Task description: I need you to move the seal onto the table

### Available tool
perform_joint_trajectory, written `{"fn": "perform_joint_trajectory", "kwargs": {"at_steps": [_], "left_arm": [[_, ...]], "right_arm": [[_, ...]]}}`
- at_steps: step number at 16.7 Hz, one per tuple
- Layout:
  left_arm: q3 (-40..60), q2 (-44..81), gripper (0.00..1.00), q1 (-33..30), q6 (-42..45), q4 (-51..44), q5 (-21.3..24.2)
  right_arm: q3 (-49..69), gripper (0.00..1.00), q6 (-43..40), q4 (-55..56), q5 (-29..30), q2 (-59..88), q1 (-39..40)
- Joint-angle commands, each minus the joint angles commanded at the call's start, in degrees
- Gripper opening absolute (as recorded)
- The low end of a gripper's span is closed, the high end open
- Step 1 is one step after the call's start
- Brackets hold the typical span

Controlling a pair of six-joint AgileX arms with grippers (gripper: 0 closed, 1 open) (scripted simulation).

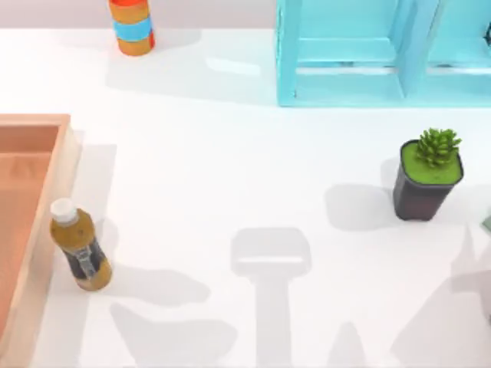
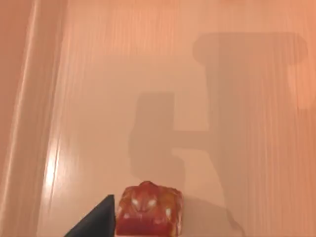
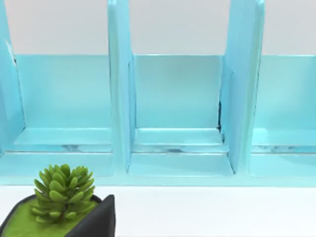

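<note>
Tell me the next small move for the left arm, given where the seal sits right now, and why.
Probably ease the left gripper down over the seal until its fingers straddle it. The left wrist view looks down on the seal standing on the wooden tray, with one dark finger beside it and nothing clearly gripping it. Once it is grasped, it can be carried over the rim to the table.

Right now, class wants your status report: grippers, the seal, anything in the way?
Left gripper finger beside the seal, above the wooden tray. Seal not yet on the table. Amber bottle stands just outside the tray rim.
</note>
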Motion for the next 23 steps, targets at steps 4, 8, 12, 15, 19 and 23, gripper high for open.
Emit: {"fn": "perform_joint_trajectory", "kwargs": {"at_steps": [4, 8, 12, 15, 19, 23], "left_arm": [[14.57, 19.75, 1.0, 4.02, 4.28, -14.63, -0.04], [26.4, 34.31, 1.0, 7.09, 7.6, -25.33, -0.1], [32.43, 41.27, 1.0, 8.64, 9.23, -30.48, -0.13], [32.73, 41.59, 1.0, 8.72, 9.31, -30.73, -0.13], [32.12, 41.85, 1.0, 8.51, 9.24, -29.74, -0.14], [28.35, 45.1, 1.0, 8.87, 9.51, -22.76, -0.13]], "right_arm": [[0.0, 1.0, 0.0, 0.0, 0.0, 0.0, 0.0], [0.0, 1.0, 0.0, 0.0, 0.0, 0.0, 0.0], [0.0, 1.0, 0.0, 0.0, 0.0, 0.0, 0.0], [0.0, 1.0, 0.0, 0.0, 0.0, 0.0, 0.0], [0.0, 1.0, 0.0, 0.0, 0.0, 0.0, 0.0], [0.0, 1.0, 0.0, 0.0, 0.0, 0.0, 0.0]]}}
